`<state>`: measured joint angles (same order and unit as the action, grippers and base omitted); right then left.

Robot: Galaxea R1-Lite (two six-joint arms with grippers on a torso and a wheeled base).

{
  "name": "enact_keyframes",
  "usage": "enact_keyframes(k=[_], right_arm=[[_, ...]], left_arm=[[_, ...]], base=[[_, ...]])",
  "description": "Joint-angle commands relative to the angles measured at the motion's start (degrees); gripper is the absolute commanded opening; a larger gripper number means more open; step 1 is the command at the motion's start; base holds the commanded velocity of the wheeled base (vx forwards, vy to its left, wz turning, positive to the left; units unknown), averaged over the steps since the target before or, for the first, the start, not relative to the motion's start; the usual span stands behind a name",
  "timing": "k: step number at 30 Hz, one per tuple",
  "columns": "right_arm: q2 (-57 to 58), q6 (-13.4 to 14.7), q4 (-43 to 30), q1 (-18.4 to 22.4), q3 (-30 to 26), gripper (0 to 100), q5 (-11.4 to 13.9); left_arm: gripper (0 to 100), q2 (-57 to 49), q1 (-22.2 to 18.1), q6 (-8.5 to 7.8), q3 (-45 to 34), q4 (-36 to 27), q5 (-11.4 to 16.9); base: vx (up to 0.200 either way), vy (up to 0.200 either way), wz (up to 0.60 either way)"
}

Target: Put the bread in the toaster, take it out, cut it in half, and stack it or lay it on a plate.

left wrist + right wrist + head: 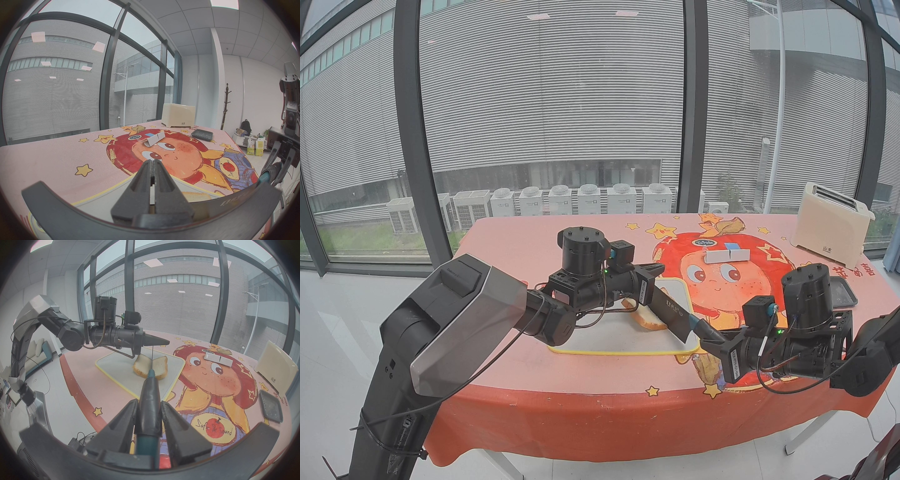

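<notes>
A slice of bread (645,319) lies on the white, yellow-rimmed cutting board (600,340). My right gripper (707,342) is shut on the dark handle of a knife (675,314), whose blade slants over the bread. In the right wrist view the blade (152,360) stands edge-on over the middle of the bread (143,366), with the gripper (149,407) clamped on the handle. My left gripper (658,271) is shut on nothing and hovers just above the bread's far side. From the left wrist, its fingers (142,178) are pressed together, with the bread (193,197) below.
The cream toaster (831,223) stands at the table's far right corner, with a dark tray (842,292) in front of it. A white knife rest (727,255) lies mid-table beyond the board. The table's front edge runs close behind the right gripper.
</notes>
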<state>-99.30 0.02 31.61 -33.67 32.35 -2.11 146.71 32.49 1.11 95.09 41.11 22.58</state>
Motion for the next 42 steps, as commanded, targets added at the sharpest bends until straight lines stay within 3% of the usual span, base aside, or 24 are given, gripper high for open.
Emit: enact_keyframes(k=[1,18,24,42], right_arm=[[-0.8,-0.1,-0.5,-0.1,-0.4,0,0.0],[-1.1,0.1,1.0,-0.1,0.9,0,0.1],[-1.6,0.2,6.6,0.0,0.7,0,0.0],[-2.4,-0.4,5.6,-0.1,-1.3,0,-0.1]], left_arm=[[0,-0.8,0.0,0.12,0.4,-0.2,0.0],[0,-2.0,-0.2,0.38,-1.1,-0.4,0.0],[0,-1.8,-0.3,0.21,-2.4,-0.5,0.0],[0,-3.5,-0.2,0.56,-1.6,-0.4,0.0]], base=[[0.000,0.000,0.00],[0.000,0.000,0.00],[0.000,0.000,0.00],[0.000,0.000,0.00]])
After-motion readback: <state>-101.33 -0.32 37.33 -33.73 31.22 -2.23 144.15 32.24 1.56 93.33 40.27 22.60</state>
